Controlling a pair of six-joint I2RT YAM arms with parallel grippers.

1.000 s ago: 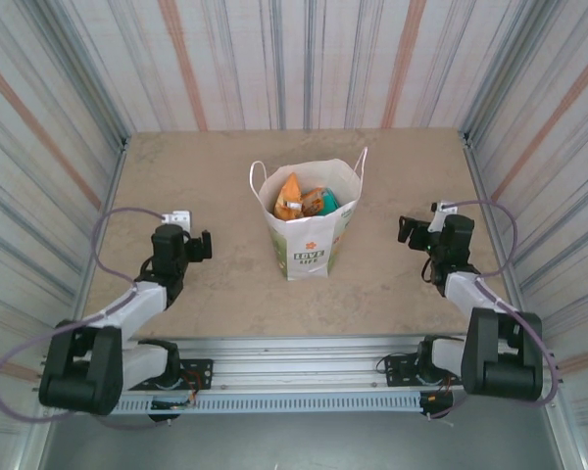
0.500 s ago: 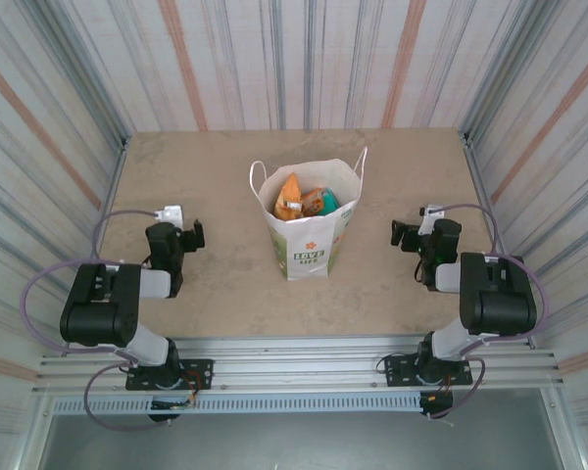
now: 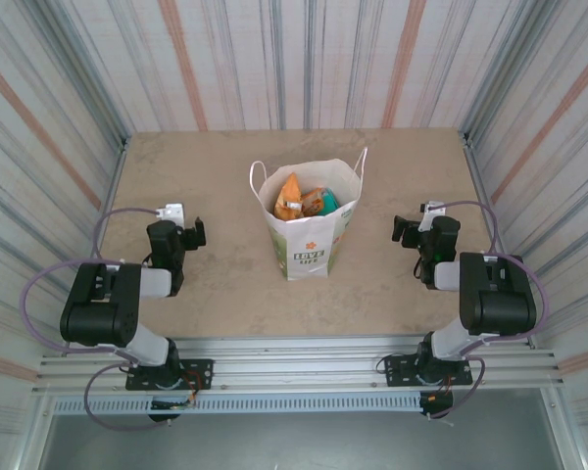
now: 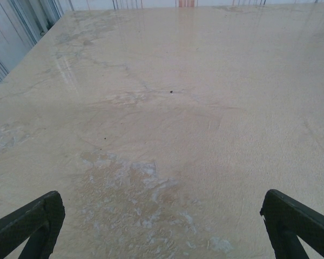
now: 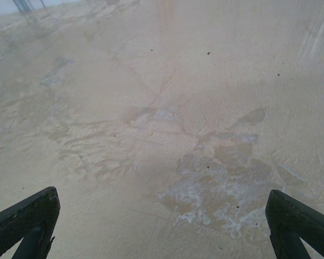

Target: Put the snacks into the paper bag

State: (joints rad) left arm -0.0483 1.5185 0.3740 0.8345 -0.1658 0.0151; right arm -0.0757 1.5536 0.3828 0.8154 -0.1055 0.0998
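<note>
The white paper bag [image 3: 310, 235] with green lettering stands upright and open-topped at the table's middle. Inside it lie snacks: an orange packet [image 3: 288, 196], a yellow-orange one [image 3: 312, 200] and a green one [image 3: 329, 204]; any others are hidden deeper in the bag. My left gripper [image 3: 195, 233] hovers low over the table well left of the bag, open, with nothing between its fingers [image 4: 31, 225]. Well right of the bag, my right gripper [image 3: 403, 230] is also open and empty, its fingertips [image 5: 28, 220] spread over bare tabletop. Neither gripper touches the bag.
The beige stone tabletop [image 3: 216, 176] is ringed by striped walls [image 3: 69, 147] on the left, back and right. A metal rail [image 3: 304, 377] with the arm bases runs along the near edge. Both arms are folded back, elbows high over their bases.
Both arms have folded back toward their bases, elbows rising, with the grippers shifting only slightly. Over the last half second they barely moved. The bag and its packets stayed put.
</note>
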